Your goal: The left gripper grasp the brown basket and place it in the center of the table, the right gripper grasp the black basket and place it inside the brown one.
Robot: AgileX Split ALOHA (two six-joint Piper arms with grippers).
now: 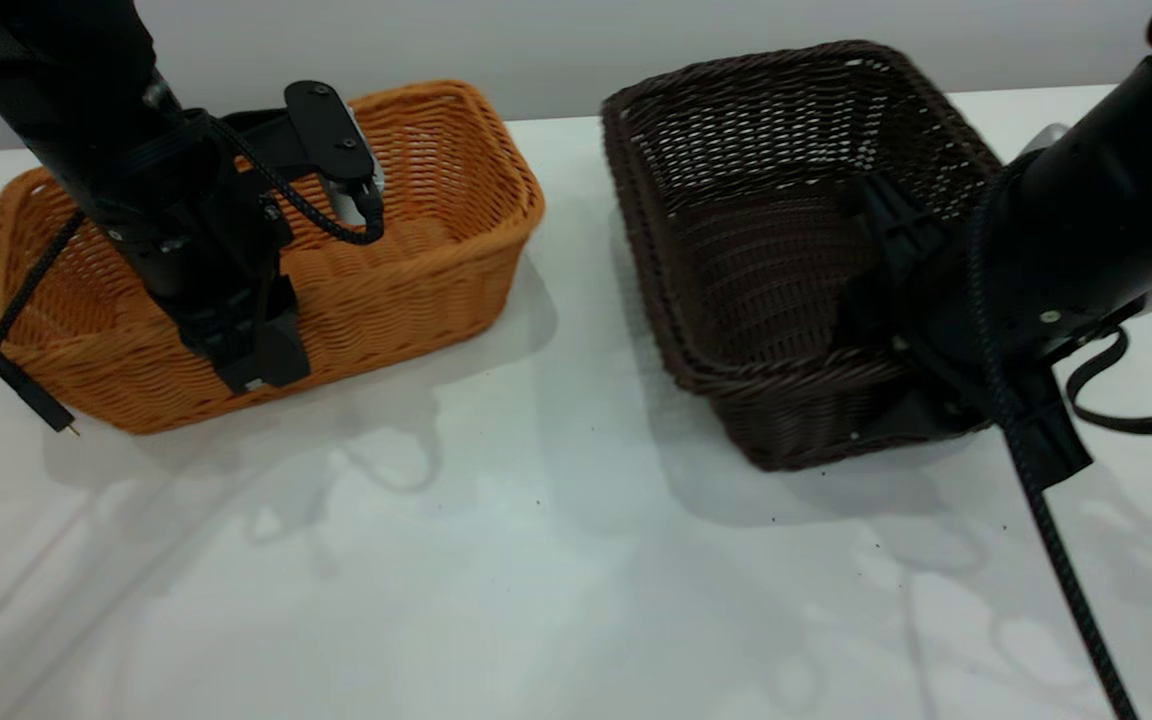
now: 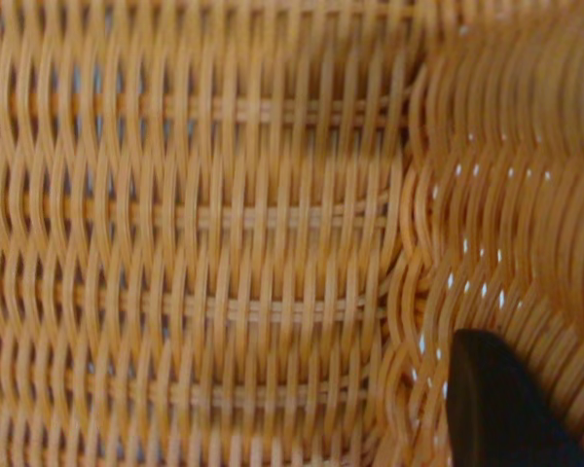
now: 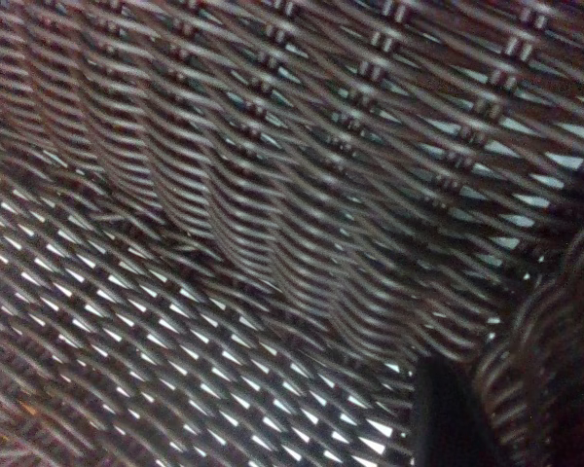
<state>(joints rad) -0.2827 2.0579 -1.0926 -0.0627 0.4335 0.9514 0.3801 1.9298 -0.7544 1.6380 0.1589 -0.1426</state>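
I see my left hand [image 1: 256, 350] straddling the near wall of the brown basket [image 1: 416, 250], apparently clamping it. To that basket's right on the white counter [image 1: 556, 560], the tilted black basket [image 1: 736, 200] has my right hand [image 1: 896, 390] gripping its near rim.

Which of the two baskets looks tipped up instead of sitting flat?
The black basket, at the right arm. It leans, its near end raised off the table, while the brown basket at the left arm looks closer to flat.

left gripper [image 1: 261, 365] fingertips hidden by brown basket [image 1: 416, 260] wall, right gripper [image 1: 921, 400] fingers obscured
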